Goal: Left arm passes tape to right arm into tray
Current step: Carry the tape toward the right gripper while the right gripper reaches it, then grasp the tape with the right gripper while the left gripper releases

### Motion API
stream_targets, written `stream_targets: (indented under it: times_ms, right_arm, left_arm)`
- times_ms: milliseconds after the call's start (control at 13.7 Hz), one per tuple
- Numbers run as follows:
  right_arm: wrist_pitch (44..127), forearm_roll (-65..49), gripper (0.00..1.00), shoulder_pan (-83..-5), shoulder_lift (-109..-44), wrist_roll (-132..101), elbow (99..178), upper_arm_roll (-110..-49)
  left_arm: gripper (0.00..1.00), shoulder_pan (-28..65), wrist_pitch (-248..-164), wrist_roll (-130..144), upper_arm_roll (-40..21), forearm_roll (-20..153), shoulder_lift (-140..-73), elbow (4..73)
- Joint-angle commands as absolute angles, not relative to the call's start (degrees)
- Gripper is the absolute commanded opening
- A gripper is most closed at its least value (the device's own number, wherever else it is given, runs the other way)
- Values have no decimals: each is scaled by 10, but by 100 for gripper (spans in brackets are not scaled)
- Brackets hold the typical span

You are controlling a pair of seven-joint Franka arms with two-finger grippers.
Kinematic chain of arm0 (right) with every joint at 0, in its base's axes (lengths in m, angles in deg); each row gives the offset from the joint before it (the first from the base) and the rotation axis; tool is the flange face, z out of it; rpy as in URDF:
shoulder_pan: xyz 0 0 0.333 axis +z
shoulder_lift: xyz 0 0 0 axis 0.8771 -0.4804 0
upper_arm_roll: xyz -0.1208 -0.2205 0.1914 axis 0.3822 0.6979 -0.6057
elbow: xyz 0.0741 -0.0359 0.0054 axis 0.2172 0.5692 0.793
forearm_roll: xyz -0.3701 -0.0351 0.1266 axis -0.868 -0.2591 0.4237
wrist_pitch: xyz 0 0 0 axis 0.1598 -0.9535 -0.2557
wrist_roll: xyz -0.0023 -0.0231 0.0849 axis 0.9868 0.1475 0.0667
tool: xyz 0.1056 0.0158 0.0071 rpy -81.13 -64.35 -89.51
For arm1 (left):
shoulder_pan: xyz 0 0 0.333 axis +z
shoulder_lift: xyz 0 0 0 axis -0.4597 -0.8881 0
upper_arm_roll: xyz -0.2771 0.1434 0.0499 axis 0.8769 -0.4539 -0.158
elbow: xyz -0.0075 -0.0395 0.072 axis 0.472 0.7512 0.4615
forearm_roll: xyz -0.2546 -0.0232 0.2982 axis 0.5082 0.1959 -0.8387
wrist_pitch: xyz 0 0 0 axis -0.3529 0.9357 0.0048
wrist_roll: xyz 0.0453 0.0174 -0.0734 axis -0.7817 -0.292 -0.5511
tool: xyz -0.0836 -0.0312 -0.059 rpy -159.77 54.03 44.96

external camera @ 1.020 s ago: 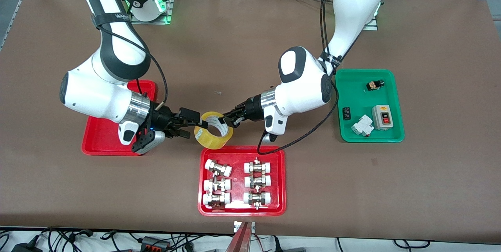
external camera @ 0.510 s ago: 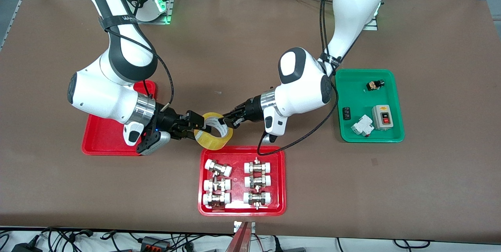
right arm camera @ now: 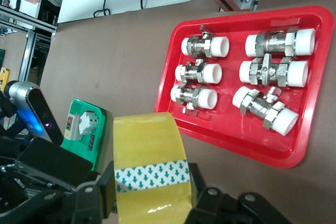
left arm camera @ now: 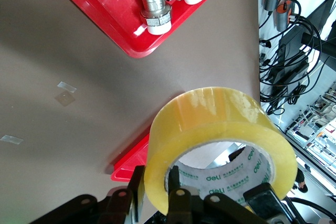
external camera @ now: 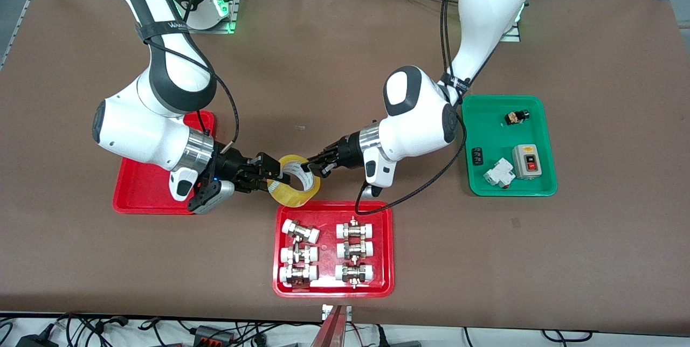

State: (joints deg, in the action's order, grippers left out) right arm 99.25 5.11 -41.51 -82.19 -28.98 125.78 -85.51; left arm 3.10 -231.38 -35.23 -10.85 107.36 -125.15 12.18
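The tape (external camera: pixel 298 181), a yellowish roll with a white core, hangs in the air over bare table just beside the fittings tray. My left gripper (external camera: pixel 314 166) is shut on its wall, one finger inside the ring and one outside, as the left wrist view (left arm camera: pixel 156 192) shows on the tape (left arm camera: pixel 220 114). My right gripper (external camera: pixel 271 177) is closing across the roll's width; in the right wrist view (right arm camera: pixel 151 182) its fingers are at both side faces of the tape (right arm camera: pixel 149 140). The plain red tray (external camera: pixel 135 191) lies under the right arm's wrist.
A red tray with metal-and-white pipe fittings (external camera: pixel 385 282) lies nearer the front camera than the tape, and shows in the right wrist view (right arm camera: pixel 173 51). A green tray (external camera: pixel 545 147) with switches lies toward the left arm's end.
My right gripper has moved in from beside the tape and is closing its fingers around it. The left gripper and the tape have stayed nearly still.
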Motion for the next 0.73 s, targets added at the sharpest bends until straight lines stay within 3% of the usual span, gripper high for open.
stream_targets:
  times_ms: [0,291,437,583,656]
  right_arm:
    - [996,65,0,-413,-826,-291,1245,-855]
    - [996,65,0,-413,-825,-291,1239,-854]
    - [992,67,0,-415,-824,-291,1235,-854]
    - [955,67,0,-433,-816,-285,1239,-850]
    - [899,61,0,-458,-812,-279,1238,-849]
  left_arm:
    - [100,35,-2311,-335,-111,1087,-1249,103]
    - [100,83,-2300,-317,-114,1002,-1204,115]
    - [100,121,-2256,-316,-118,985,-1174,126]
    - [100,186,-2156,-306,-116,960,-1159,123]
    - [100,222,-2073,-289,-112,921,-1147,119]
